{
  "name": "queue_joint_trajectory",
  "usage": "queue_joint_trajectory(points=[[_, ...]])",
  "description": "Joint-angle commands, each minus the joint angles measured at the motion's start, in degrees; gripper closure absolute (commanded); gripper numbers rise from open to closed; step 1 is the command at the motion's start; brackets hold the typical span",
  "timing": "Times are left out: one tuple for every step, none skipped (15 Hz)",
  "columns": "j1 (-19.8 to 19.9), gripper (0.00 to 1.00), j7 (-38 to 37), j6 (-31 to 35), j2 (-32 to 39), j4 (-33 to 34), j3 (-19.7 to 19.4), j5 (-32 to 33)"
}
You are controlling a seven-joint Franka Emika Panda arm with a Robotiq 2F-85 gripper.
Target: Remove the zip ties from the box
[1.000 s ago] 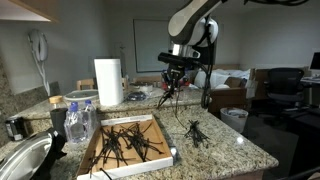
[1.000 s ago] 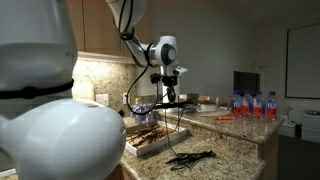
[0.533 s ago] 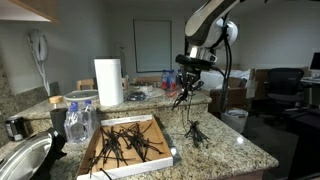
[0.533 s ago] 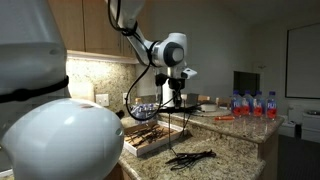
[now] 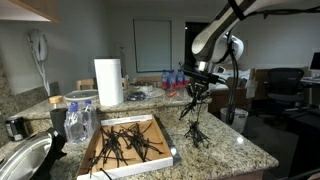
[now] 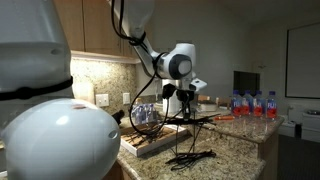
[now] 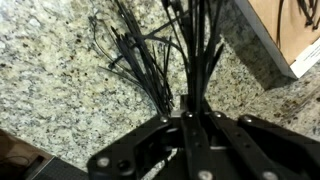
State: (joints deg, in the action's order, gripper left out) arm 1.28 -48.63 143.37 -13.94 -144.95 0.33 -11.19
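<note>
My gripper (image 5: 198, 88) is shut on a bundle of black zip ties (image 5: 190, 108) that hangs from its jaws above the granite counter. Right under it lies a small pile of zip ties (image 5: 196, 133) on the counter, also seen in an exterior view (image 6: 192, 156) and in the wrist view (image 7: 130, 55). The shallow cardboard box (image 5: 155, 157) stands to the side and holds several more black zip ties (image 5: 125, 141). The box corner shows in the wrist view (image 7: 270, 45). The held ties run up through the wrist view (image 7: 200, 60).
A paper towel roll (image 5: 108, 82) stands behind the box. A large lid (image 5: 25, 160) and a plastic container (image 5: 80, 118) are beside the box. Water bottles (image 6: 255, 104) stand at the counter's far end. The counter edge (image 5: 262, 152) is close to the pile.
My gripper has moved with the bundle of zip ties away from the box to above the pile on the counter, and slightly lower.
</note>
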Motion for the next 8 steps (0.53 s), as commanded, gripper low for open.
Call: queue_joint_trajectory(points=[[1.16,0.93,2.95,3.30,3.59,0.23,-0.91,-1.86],[1.19,0.93,3.41,3.83,4.83,0.55,-1.31,-2.13],[1.22,0.93,3.86,4.34,5.89,0.69,-1.68,-2.43],[1.38,0.93,4.06,5.64,7.08,0.62,-2.03,-2.49],[1.29,0.93,4.91,6.90,8.28,0.71,-2.44,-3.10],[1.24,0.93,5.47,7.85,9.42,0.93,-2.74,-3.55],[1.11,0.93,6.57,8.85,10.66,1.30,-3.04,-4.40],[0.95,0.93,7.96,9.54,11.95,1.83,-3.27,-5.67]])
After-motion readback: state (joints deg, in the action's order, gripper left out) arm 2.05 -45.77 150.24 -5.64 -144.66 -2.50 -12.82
